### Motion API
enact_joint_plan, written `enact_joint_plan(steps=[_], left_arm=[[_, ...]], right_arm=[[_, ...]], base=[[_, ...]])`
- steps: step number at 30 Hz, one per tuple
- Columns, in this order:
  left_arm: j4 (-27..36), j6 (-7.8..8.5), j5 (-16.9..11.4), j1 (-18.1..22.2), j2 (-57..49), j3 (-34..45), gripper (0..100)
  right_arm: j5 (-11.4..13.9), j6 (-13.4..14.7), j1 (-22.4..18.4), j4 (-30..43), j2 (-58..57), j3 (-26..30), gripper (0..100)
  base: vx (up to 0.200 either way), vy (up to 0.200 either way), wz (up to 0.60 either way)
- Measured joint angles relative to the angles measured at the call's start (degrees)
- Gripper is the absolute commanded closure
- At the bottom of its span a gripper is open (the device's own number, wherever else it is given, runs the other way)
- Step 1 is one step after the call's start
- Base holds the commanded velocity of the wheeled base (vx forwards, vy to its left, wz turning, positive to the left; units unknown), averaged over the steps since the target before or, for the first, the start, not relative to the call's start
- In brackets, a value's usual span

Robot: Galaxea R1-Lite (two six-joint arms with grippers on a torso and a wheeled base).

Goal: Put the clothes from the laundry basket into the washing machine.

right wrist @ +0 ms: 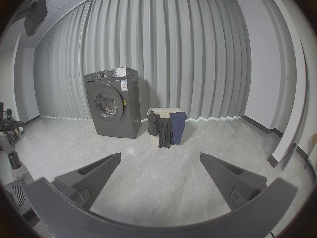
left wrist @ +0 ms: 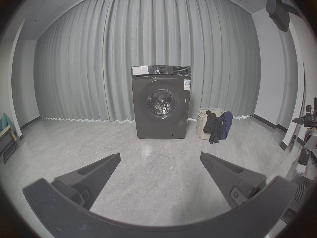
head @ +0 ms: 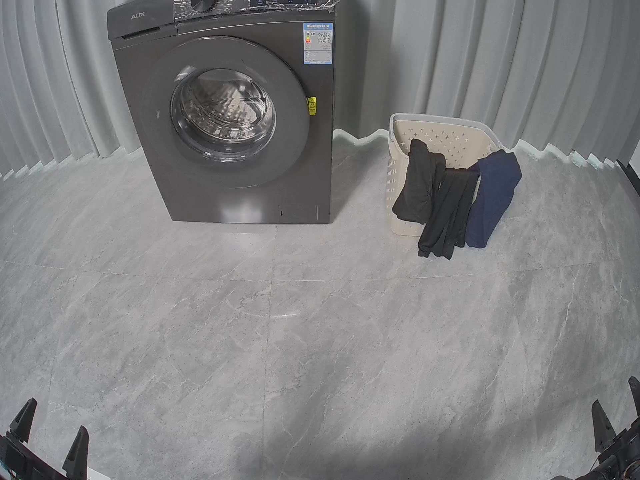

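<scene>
Clothes (head: 453, 201), 3 dark pieces in all, are draped over the front rim of a cream laundry basket (head: 440, 128) and hang down its outer wall. A black garment (head: 419, 185) is hung on the side nearest the washer. A long charcoal garment (head: 450, 215) is hung in the middle, reaching down to the floor, and a navy garment (head: 495, 195) is on the far side. The 3 pieces are touching or overlapping one another.

The perforated basket is set on a grey marble-patterned tile floor (head: 267, 341), just beside a dark grey front-loading washing machine (head: 267, 188) and to the robot's right of it. Both are backed by a pale pleated curtain (head: 480, 41). The machine's round glass door (head: 223, 115) is seen shut, with the steel drum visible through it. A dial (head: 203, 0) and a display are placed on the top panel, which is covered by clear film.

The left gripper (left wrist: 159, 156) is held low at the robot's left, well apart from the basket and the machine. Its 2 fingers are spread wide and nothing is held between them. The right gripper (right wrist: 160, 155) is held low at the robot's right, likewise spread wide and holding nothing. Bare floor is seen between each pair of fingers.
</scene>
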Motion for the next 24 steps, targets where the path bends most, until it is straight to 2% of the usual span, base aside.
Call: enact_joint_plan(steps=[22,24], left_arm=[[0.0,-0.30,0.1,0.0,0.0,0.0,0],[0.0,-0.34,0.1,0.0,0.0,0.0,0]], right_arm=[[-0.2,0.2,0.0,0.0,0.0,0.0,0],[-0.2,0.1,0.0,0.0,0.0,0.0,0]], base=[[0.000,0.000,0.00],[0.200,0.000,0.00]])
